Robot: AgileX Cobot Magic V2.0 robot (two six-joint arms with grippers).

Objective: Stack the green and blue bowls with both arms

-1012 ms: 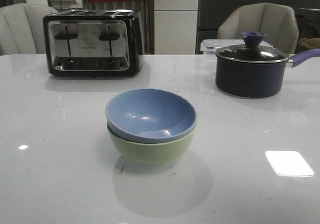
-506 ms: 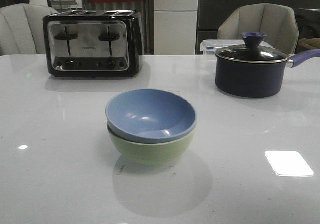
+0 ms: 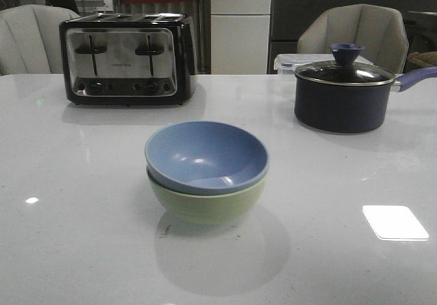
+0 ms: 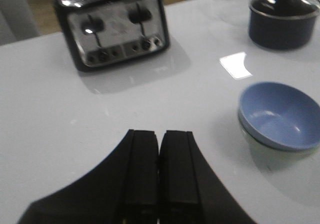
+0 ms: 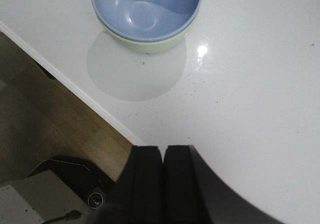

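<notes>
The toaster (image 3: 127, 58) stands at the far left of the table (image 3: 61, 250); it serves as the landmark. The blue bowl (image 3: 205, 156) sits nested inside the green bowl (image 3: 205, 206), in front of the toaster and to its right, near the table's middle. The pot (image 3: 345, 95) stands well to the right of the toaster, level with it and apart from the bowls.

Neither arm appears in the front view. In the left wrist view, the left gripper (image 4: 159, 171) hovers over bare table nearer than the toaster, its fingers pressed together with nothing between them. In the right wrist view, the right gripper (image 5: 163, 181) hangs near the table edge, apart from the bowls, its fingers likewise pressed together and empty.

The stack appears complete; the blue rim sits slightly askew on the green rim.

Handling judgement: both bowls look rigid, somewhat glossy and light, likely plastic or glazed ceramic. The walls are smooth and curved, so a side grip would probably slip. The rim is the best hold: one finger inside, one outside. The upper bowl may lift free of the lower one.
</notes>
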